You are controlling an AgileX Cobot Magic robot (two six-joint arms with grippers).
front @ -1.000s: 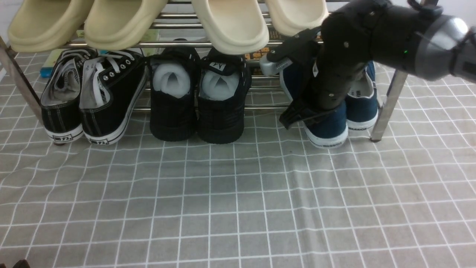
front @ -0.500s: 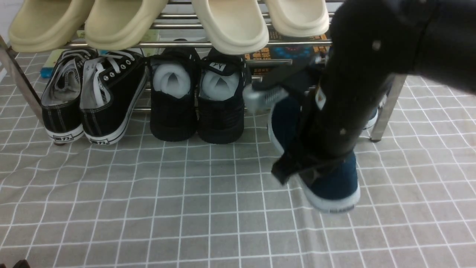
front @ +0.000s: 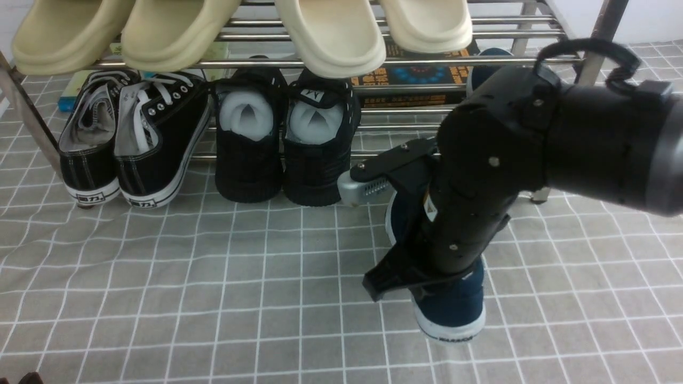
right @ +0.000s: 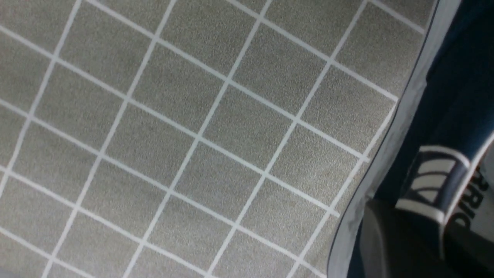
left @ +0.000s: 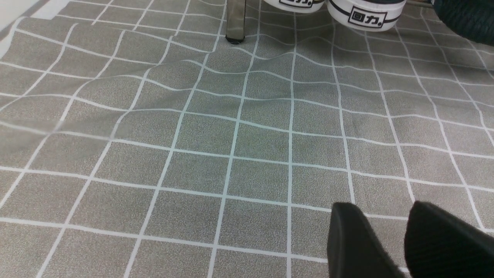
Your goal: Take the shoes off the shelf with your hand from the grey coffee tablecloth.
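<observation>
While my right fingers (front: 420,282) clamp the shoe (front: 453,306), off the shelf (front: 299,63):
I should set it flat on the desk (front: 213,298), then release.

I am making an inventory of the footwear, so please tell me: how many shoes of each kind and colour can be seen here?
Cream slippers: 4
Black lace-up sneakers: 2
All-black mesh shoes: 2
Navy canvas slip-ons: 2 (one mostly hidden)
Total: 10

Front view toward the shelf (front: 251,36), mid-range; both wrist views close above the shared grey coffee tablecloth (front: 213,277).
</observation>
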